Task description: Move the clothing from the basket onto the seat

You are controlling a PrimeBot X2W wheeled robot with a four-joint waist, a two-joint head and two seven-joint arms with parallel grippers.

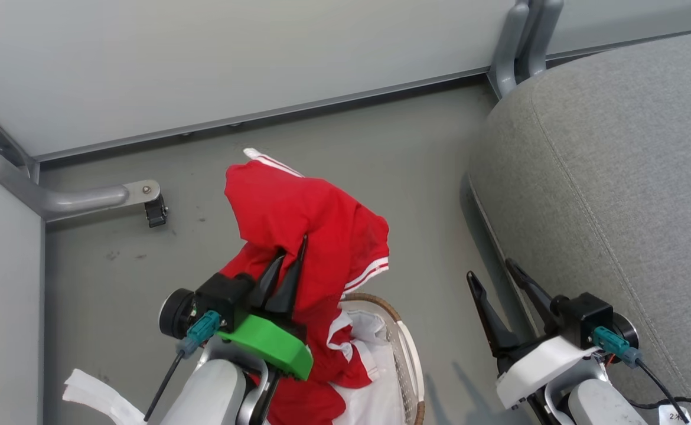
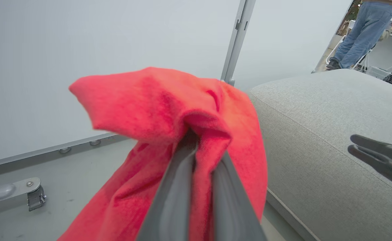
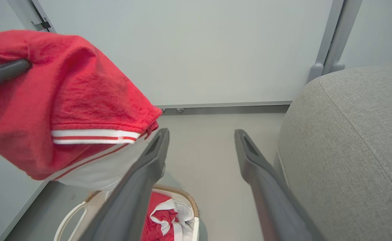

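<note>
Clothing (image 1: 298, 212): one red garment is clamped between the closed fingers of the left gripper (image 1: 292, 248). It drapes over the fingertips and hangs down toward the basket (image 1: 407, 348) below the hand, where more clothing lies. Judged step: transfer of a lifted garment. The seat (image 1: 617, 177) lies well to the right of the holding hand, just beside the right gripper (image 1: 489, 268), whose fingers stand wide apart and empty. The next move calls for bringing the right gripper to the garment to take it over from the left hand

Bright, even light — faint soft shadows, the clothing (image 2: 169, 110) blurred close-up, wrist-view edges bowed.
</note>
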